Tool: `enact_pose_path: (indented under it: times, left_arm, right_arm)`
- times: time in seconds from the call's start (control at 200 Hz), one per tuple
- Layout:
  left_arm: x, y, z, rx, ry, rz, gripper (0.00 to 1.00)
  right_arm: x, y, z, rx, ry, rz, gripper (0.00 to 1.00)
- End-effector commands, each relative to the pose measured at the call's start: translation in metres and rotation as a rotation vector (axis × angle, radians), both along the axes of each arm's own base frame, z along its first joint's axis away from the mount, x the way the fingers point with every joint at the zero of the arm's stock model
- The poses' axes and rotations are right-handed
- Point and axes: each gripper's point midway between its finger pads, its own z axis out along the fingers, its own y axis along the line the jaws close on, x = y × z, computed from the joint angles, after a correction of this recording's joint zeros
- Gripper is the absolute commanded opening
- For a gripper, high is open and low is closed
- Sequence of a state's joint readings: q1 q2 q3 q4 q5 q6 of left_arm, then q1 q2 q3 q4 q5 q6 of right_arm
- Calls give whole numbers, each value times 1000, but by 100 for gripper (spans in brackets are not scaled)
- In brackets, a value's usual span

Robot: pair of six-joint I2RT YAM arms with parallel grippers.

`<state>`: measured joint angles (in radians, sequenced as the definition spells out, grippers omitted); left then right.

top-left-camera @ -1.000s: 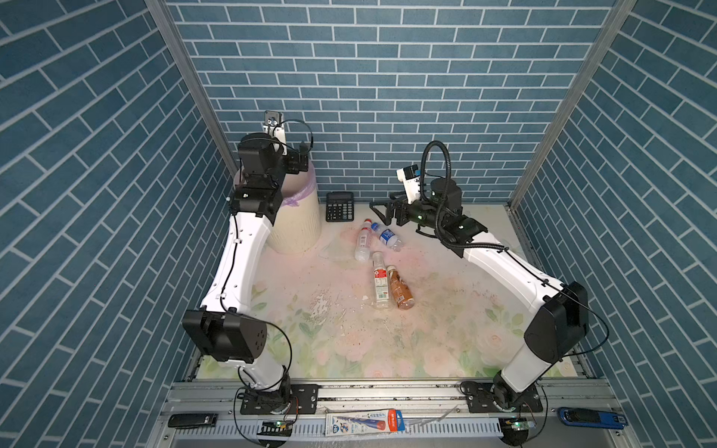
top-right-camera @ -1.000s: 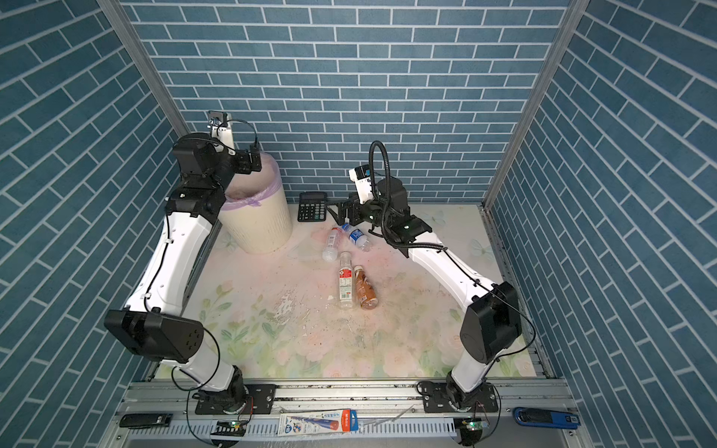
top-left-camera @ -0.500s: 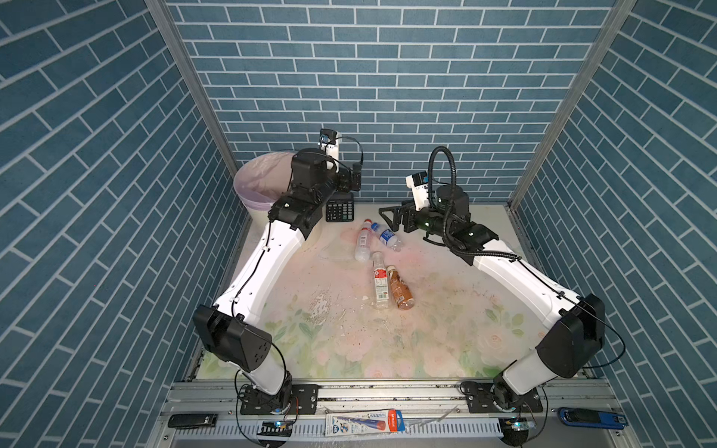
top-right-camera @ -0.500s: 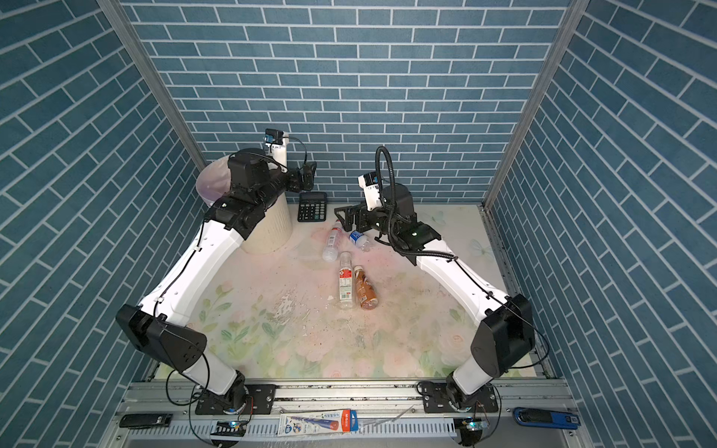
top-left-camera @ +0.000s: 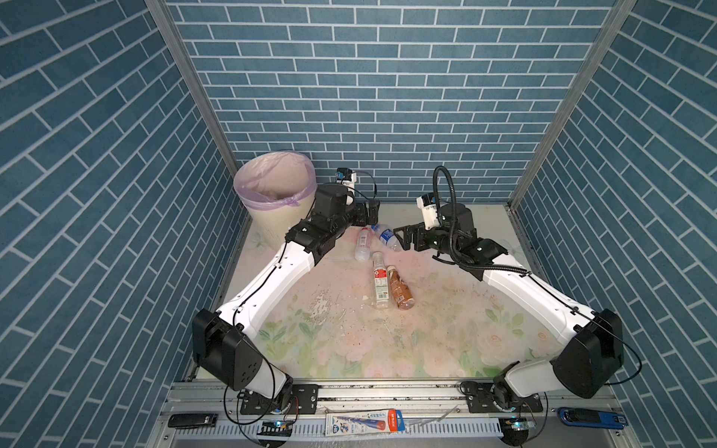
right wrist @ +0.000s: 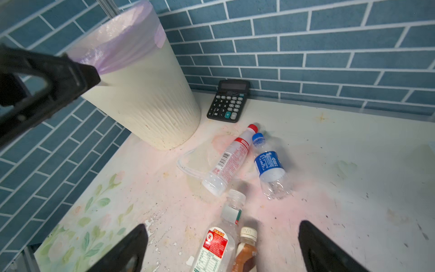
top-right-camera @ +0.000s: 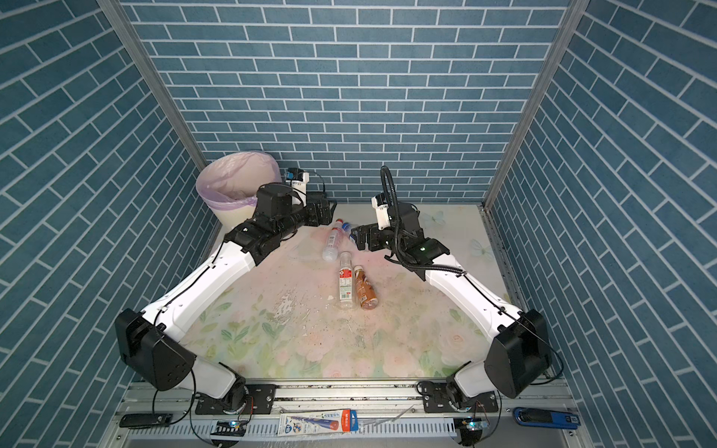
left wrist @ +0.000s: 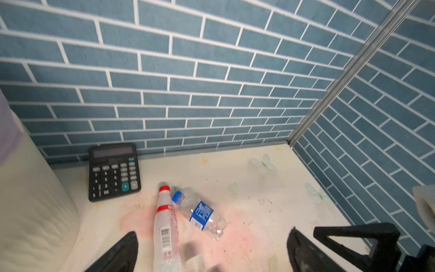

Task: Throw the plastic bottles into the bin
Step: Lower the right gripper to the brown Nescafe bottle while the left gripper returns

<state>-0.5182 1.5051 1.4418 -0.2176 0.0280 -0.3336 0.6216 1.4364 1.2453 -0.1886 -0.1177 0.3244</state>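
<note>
While the left gripper (top-left-camera: 371, 213) and right gripper (top-left-camera: 403, 237) are hovering wide open and empty, four plastic bottles (top-left-camera: 381, 287) are lying near the bin (top-left-camera: 271, 219). Guessing it's reaching for a pick; next it's needing to lower around the red-capped bottle (top-left-camera: 362, 243).

Blue brick walls (top-left-camera: 388, 97), floral tabletop (top-left-camera: 349, 341)

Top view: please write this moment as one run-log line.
left claw: open, empty | right claw: open, empty | bottles: four, lying on table | bin: upright

Floral table (top-left-camera: 446, 329): bottles (top-left-camera: 381, 285), bin (top-left-camera: 271, 221) (lilac-lined), calculator (right wrist: 229, 101).
</note>
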Motion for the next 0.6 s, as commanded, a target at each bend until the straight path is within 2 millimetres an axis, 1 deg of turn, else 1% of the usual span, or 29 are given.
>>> enact_pose_path:
  times: [0.0, 0.06, 0.135, 0.27, 0.36, 0.44, 0.595]
  left_arm:
    - [-18, -11, -7, -86, 50, -22, 99]
    - [-26, -13, -16, -100, 74, -28, 99]
    - [-36, -14, -33, -117, 117, -31, 99]
    - [-49, -13, -63, -154, 194, -24, 99]
    - [-56, -13, -78, -175, 237, -29, 99]
    - [-62, -14, -89, -193, 272, -35, 99]
    - [-73, -18, -106, -233, 325, -50, 99]
  right_arm:
    - [-7, -22, -28, -80, 39, -65, 99]
    - [-11, -28, -43, -96, 69, -86, 99]
    - [-18, -31, -62, -107, 107, -90, 99]
    - [-35, -33, -108, -161, 197, -72, 98]
    - [-48, -32, -134, -178, 256, -61, 92]
    - [-60, -27, -151, -180, 296, -47, 88]
    - [-77, -13, -168, -226, 321, -9, 86]
